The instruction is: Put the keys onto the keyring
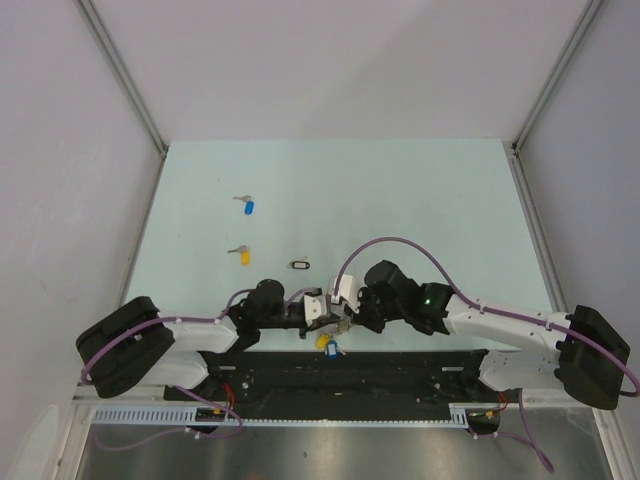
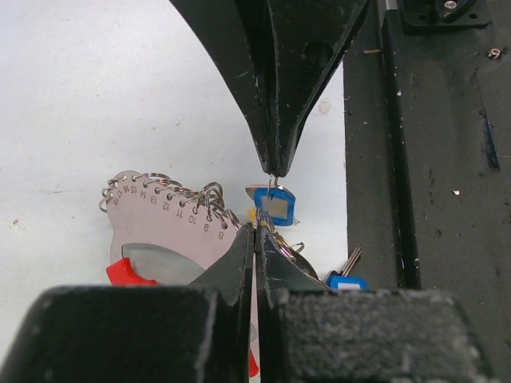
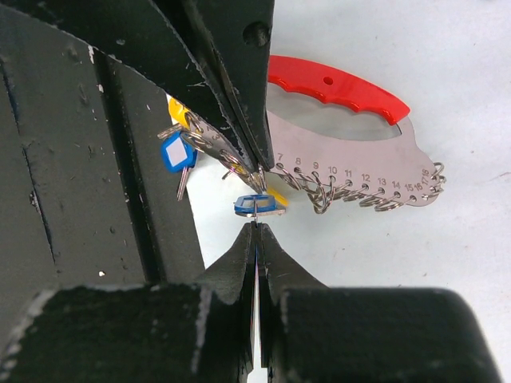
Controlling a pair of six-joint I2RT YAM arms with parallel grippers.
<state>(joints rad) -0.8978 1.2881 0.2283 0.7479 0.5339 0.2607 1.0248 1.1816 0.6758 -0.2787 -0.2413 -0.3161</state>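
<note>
At the near edge of the table [image 1: 400,200], just beyond the black base plate [image 1: 350,375], the two arms meet tip to tip. The left tool [image 2: 255,236] is pinched narrow on the keyring [image 2: 164,223], gripping the edge of its flat silver plate, where numbered wire loops run in a row. The red arc [image 3: 335,84] of the keyring lies on the plate's opposite side, away from the loops. The right tool [image 3: 256,231] comes in from the right. Its fingers are closed to a sliver on a blue-tagged key [image 3: 257,206], and it holds this key just beside the looped edge, close to the left tool's tips. Whether this key is threaded onto a loop cannot be told.

A second blue key [image 3: 176,152] and a yellow tag [image 3: 177,110] hang from loops at the near end of the plate, over the edge of the black base plate.

Farther out, well apart from the tools, a small black-rimmed oval tag [image 1: 299,265] lies on the table. Left of it and a little farther lies a loose yellow key [image 1: 242,255]. Farther still, a loose blue key [image 1: 248,207] lies flat, apart from the yellow one.
</note>
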